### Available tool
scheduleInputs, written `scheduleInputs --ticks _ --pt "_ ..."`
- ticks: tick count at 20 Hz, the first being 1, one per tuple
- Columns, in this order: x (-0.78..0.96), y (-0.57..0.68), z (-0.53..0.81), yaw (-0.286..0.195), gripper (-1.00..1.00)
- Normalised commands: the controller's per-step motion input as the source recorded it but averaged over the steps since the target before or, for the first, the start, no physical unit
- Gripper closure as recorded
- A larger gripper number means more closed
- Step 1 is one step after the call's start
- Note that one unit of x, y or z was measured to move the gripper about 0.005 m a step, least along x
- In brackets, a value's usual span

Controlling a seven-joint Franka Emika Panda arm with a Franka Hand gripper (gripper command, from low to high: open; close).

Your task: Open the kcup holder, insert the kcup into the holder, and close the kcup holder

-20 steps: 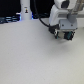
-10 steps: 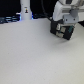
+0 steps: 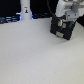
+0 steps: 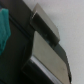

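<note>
The kcup holder [image 3: 62, 30] is a black box with grey panels, on the white table at the exterior view's back right. My gripper [image 3: 66, 21] hangs right over its top, and the fingers are lost in blur against the box. The wrist view shows the kcup holder [image 4: 47, 55] very close, with its grey panels and a raised grey flap. A teal-green patch [image 4: 3, 31] at that picture's edge is part of my gripper's finger.
A white bottle-like post [image 3: 25, 10] stands at the exterior view's back left beside dark clutter along the back edge. The white table [image 3: 35, 57] spreads out in front of the holder.
The arm has edged slightly toward the exterior view's right over the holder. The holder has stayed in place.
</note>
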Motion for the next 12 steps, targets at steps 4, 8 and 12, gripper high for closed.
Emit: scheduleInputs --ticks 4,8,12 --pt "-0.20 0.37 0.49 0.025 -1.00" --pt "0.05 0.13 0.63 -0.009 -1.00" --pt "0.09 0.02 0.19 -0.008 -1.00"
